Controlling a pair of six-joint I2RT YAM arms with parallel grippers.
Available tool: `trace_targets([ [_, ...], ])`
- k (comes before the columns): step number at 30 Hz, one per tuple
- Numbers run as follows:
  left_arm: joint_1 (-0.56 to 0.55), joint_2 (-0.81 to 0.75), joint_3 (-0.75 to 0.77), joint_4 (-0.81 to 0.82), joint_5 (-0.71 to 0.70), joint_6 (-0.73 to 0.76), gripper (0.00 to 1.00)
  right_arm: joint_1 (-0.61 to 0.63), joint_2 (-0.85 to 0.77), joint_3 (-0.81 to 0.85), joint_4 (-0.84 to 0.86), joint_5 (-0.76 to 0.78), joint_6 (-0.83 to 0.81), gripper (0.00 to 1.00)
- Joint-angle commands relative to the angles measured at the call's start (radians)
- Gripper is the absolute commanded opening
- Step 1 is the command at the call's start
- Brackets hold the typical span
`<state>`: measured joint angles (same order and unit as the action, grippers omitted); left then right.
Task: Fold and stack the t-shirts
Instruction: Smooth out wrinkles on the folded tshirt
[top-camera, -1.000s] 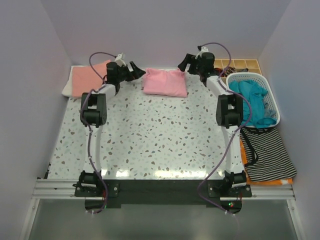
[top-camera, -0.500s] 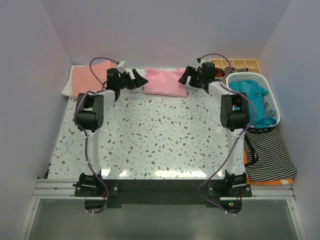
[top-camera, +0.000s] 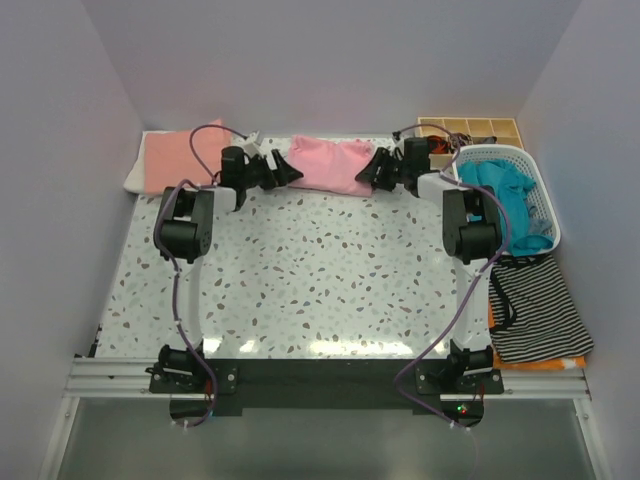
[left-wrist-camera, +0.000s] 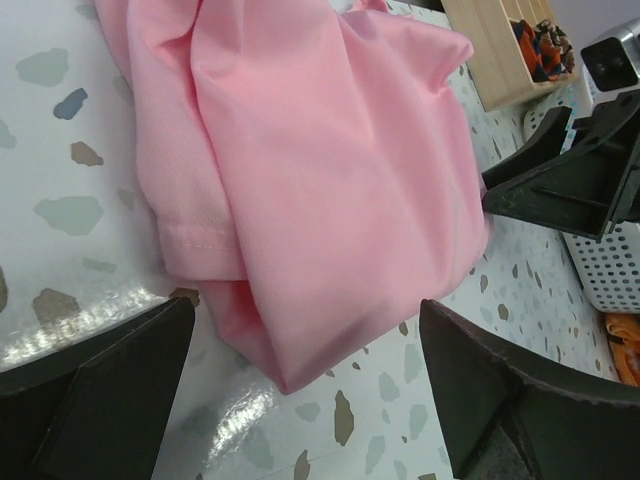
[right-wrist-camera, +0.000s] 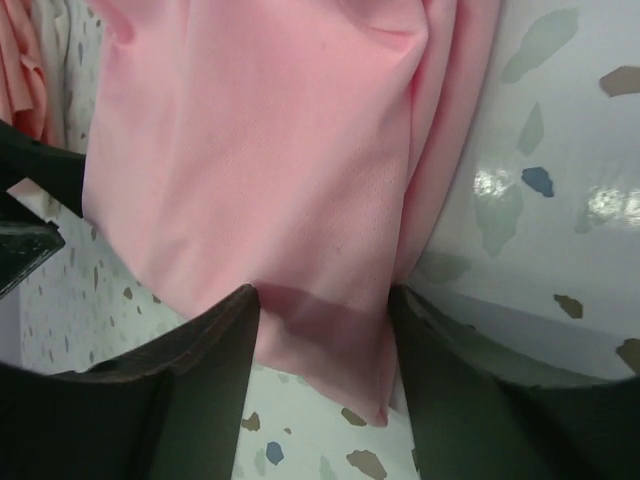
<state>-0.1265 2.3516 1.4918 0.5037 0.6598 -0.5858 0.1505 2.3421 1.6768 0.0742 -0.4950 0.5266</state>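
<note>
Overhead, the pink tee (top-camera: 328, 165) lies folded into a flat oblong at the far edge of the surface (top-camera: 300, 270). To its left the salmon tee (top-camera: 180, 152) rests on a white tee (top-camera: 133, 181), and to its right a basket (top-camera: 548, 215) holds the teal tee (top-camera: 505, 195). The left pincer (top-camera: 287, 172) sits low at the pink tee's left end and the right pincer (top-camera: 371, 172) low at its right end. From the left wrist, the jaws stand wide, one on either side of the tee's near corner, gripping nothing. The cloth shows soft rolled folds and a stitched hem, and the other arm's fingers (left-wrist-camera: 570, 190) are just beyond the far end. From the right wrist, that pincer is spread too, more narrowly, with a corner of the folded layers between the jaws and seemingly not pinched. I judge the tee light and limp, likely to slump or unfold if lifted by one layer, so each side should take all layers together at the end edges, low against the surface, and lift evenly
</note>
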Motion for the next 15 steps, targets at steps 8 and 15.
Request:
trace_targets([
  [8, -0.059, 0.028, -0.054, 0.110, 0.037, -0.068, 0.29, 0.004, -0.020, -0.140, 0.134, -0.157, 0.145, 0.33],
  [15, -0.061, -0.170, -0.321, 0.082, 0.001, -0.031, 0.09, 0.006, -0.154, -0.348, 0.142, -0.174, 0.133, 0.28],
])
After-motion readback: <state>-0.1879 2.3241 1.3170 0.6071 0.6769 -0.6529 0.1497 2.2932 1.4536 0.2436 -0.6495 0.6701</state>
